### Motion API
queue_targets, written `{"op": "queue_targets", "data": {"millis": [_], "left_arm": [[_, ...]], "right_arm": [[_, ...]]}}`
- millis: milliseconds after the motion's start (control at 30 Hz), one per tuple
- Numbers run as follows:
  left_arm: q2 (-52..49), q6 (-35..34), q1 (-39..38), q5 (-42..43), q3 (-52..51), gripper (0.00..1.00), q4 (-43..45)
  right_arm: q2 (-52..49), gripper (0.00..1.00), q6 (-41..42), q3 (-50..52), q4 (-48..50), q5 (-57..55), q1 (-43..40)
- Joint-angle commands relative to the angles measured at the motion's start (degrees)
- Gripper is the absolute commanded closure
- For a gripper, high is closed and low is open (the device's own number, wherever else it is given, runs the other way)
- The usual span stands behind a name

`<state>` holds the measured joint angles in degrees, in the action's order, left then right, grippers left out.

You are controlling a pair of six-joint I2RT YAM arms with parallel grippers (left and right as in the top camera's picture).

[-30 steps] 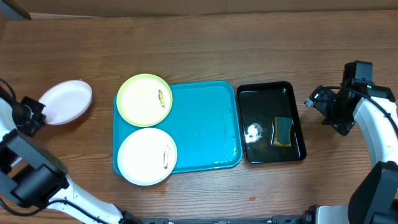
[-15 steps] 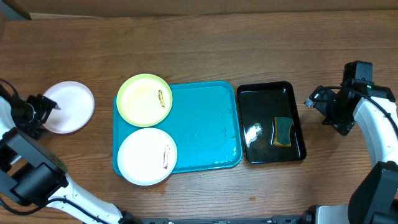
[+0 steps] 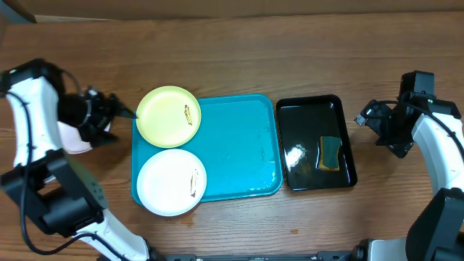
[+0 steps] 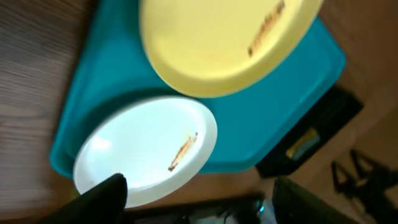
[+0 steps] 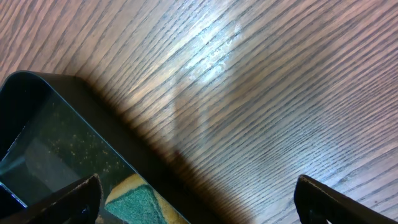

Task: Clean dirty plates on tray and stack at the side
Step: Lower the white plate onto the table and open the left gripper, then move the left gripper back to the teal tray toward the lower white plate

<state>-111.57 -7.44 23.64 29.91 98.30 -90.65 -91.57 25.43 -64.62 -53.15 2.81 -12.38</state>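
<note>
A pale yellow-green plate (image 3: 168, 116) (image 4: 217, 43) with a dark smear rests on the turquoise tray (image 3: 243, 145) (image 4: 273, 112) at its back left. A white plate (image 3: 172, 181) (image 4: 143, 149), also smeared, lies at the tray's front left and hangs over the rim. A third white plate (image 3: 71, 135) lies on the table to the left, mostly hidden under my left arm. My left gripper (image 3: 116, 114) (image 4: 202, 202) is open and empty, just left of the yellow-green plate. My right gripper (image 3: 365, 119) (image 5: 199, 202) is open and empty, right of the black tray.
A glossy black tray (image 3: 315, 109) (image 5: 37, 124) stands right of the turquoise one, with a green and yellow sponge (image 3: 330, 154) (image 5: 134, 202) in it. Bare wooden table lies behind and to the right of the trays.
My left gripper opened and let the white plate down on the table at the left. It then swung right toward the yellow-green plate. The right arm has not moved.
</note>
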Motion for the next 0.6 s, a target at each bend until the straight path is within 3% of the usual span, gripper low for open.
{"op": "queue_targets", "data": {"millis": [0, 100, 267, 567], "left_arm": [[2.7, 6.2, -3.1, 1.4, 0.5, 0.29, -2.3], [4.9, 6.2, -5.8, -2.8, -0.5, 0.34, -4.1], [11.3, 4.9, -7.6, -10.4, -4.7, 0.32, -6.2], [28.7, -9.7, -7.6, -26.8, -26.1, 0.30, 3.1]], "right_arm": [[0.0, 0.00, -0.1, -1.0, 0.4, 0.3, -0.2], [0.0, 0.00, -0.1, -1.0, 0.4, 0.3, -0.2], [0.0, 0.00, -0.1, -1.0, 0.4, 0.3, -0.2], [0.0, 0.00, -0.1, -1.0, 0.4, 0.3, -0.2]]}}
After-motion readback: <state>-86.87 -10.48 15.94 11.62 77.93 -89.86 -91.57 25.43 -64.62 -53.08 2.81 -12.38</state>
